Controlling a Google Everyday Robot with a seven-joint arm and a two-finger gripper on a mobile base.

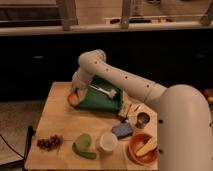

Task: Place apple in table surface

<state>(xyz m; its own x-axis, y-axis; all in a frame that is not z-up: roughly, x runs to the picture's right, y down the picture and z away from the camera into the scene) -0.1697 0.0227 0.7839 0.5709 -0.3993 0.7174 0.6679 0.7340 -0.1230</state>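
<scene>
The apple, small and orange-red with a yellowish patch, is in my gripper at the left edge of the dark green tray. It hangs well above the light tan wooden table surface, near its back left part. The gripper is shut on the apple. My white arm reaches in from the right, over the tray. The apple does not touch the wood.
A white fork lies on the tray. Along the table's front are dark grapes, a green vegetable, a white cup, a blue sponge, a metal cup and an orange bowl.
</scene>
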